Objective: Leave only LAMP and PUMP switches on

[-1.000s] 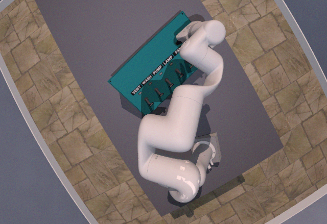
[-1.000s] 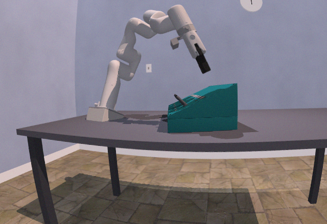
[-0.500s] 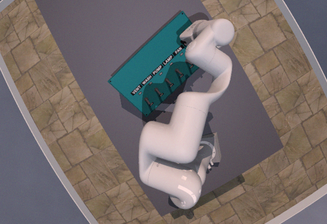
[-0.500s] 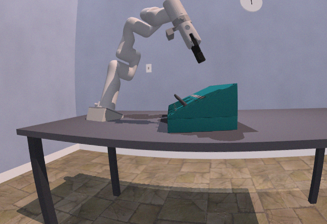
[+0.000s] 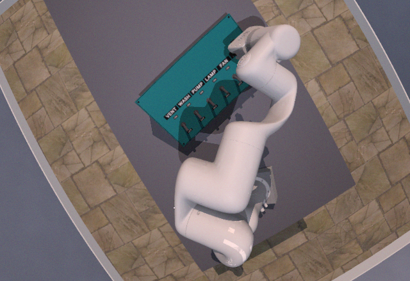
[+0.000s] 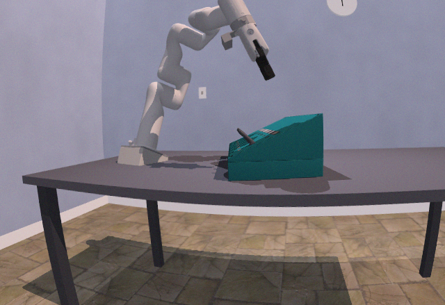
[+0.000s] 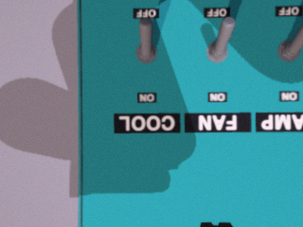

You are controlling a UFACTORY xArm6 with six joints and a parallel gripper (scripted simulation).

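Top: teal slab console [image 5: 185,73] lies diagonal on the matte grey table [image 5: 99,40]; white arm covers its 2 o'clock end.

Exterior: wedge-shaped console mid-table; black gripper [image 6: 266,71] above, fingers pinched together, empty.

Wrist: COOL lever [image 7: 145,40] and FAN lever [image 7: 222,40], grey cylinders, lean toward OFF at 12 o'clock.

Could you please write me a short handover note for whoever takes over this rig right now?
Gripper: shut, holding nothing, hanging well above the console's right end, touching no switch.
Console: teal, loose on the table, in front of the arm's base.
Switches: the wrist view shows the COOL lever and FAN lever leaning toward OFF, and the LAMP lever, cut off at the edge, seems to as well. The PUMP, WASH and VENT levers appear to lean the same way as the others in the top view.
Done: no switch visibly on yet.
Left: flip LAMP and PUMP on, pushing gently so the console doesn't slide.
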